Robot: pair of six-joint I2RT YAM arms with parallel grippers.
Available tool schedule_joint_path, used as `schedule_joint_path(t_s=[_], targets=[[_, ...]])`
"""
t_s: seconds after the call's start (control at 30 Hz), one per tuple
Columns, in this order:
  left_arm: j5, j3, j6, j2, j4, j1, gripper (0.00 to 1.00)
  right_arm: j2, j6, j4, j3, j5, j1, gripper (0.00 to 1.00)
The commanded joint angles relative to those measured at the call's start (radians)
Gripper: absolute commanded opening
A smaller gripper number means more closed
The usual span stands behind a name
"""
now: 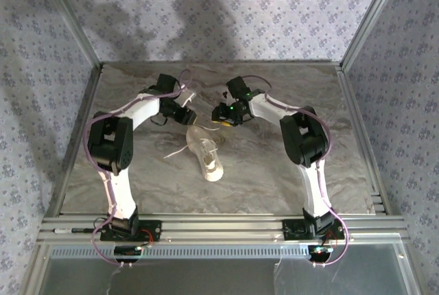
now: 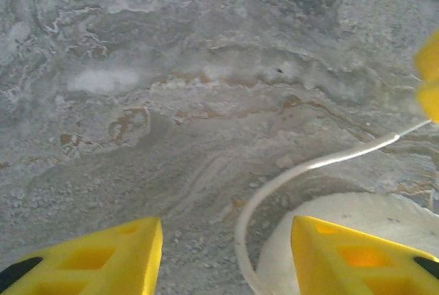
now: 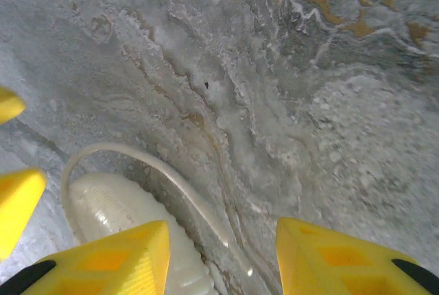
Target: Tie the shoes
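Nearest the left wrist camera, the left gripper [image 2: 226, 240] shows two yellow fingers standing well apart, clamped on nothing. A thin white lace [image 2: 274, 184] lies on the table [image 2: 171, 68] and curves up through the gap between them. The rounded white edge of the sneaker [image 2: 370, 209] sits just beyond the right-hand finger.

In the right wrist view, the right gripper [image 3: 223, 240] also has its fingers apart and holds nothing. The lace [image 3: 175, 180] arcs around the end of the sneaker [image 3: 116, 206] and passes between the fingers. This view shows a ribbed white surface on the sneaker that the other views do not resolve.

The top view gives the overall layout. The sneaker [image 1: 206, 152] lies near the middle of the table [image 1: 288, 171], between the two arms. Its long axis runs from far to near, with the near end angled slightly to the right. Which end is the toe cannot be told with certainty. A lace [image 1: 175, 151] trails off to the left. The left gripper [image 1: 185, 115] and right gripper [image 1: 225, 120] face each other above the far end of the sneaker.
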Motion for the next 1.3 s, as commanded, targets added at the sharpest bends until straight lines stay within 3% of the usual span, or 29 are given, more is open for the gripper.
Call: schedule_joint_path(t_s=[0.0,0.37,0.5,0.63,0.8,1.1,1.27], targets=[[-0.001,-0.033,-0.024,-0.067,0.032,-0.006,0.52,0.044,0.006,-0.058,0.049,-0.025,0.014,0.44],[-0.022,-0.052,-0.033,-0.112,0.032,-0.003,0.52,0.088,0.013,-0.088,0.081,-0.052,0.042,0.37],[-0.023,-0.058,-0.034,-0.120,0.033,-0.001,0.52,0.092,0.002,-0.097,0.093,-0.036,0.046,0.24],[-0.029,-0.066,-0.034,-0.134,0.029,0.001,0.52,0.096,-0.028,-0.147,0.143,-0.013,0.047,0.21],[-0.031,-0.078,-0.036,-0.164,0.030,0.007,0.52,0.082,-0.091,-0.172,0.176,0.022,0.056,0.00],[0.100,-0.097,-0.105,-0.258,0.077,0.082,0.53,0.012,-0.323,-0.249,0.297,0.091,0.054,0.00],[0.223,-0.149,-0.117,-0.327,0.154,0.110,0.55,-0.063,-0.482,-0.222,0.292,0.038,0.062,0.00]])
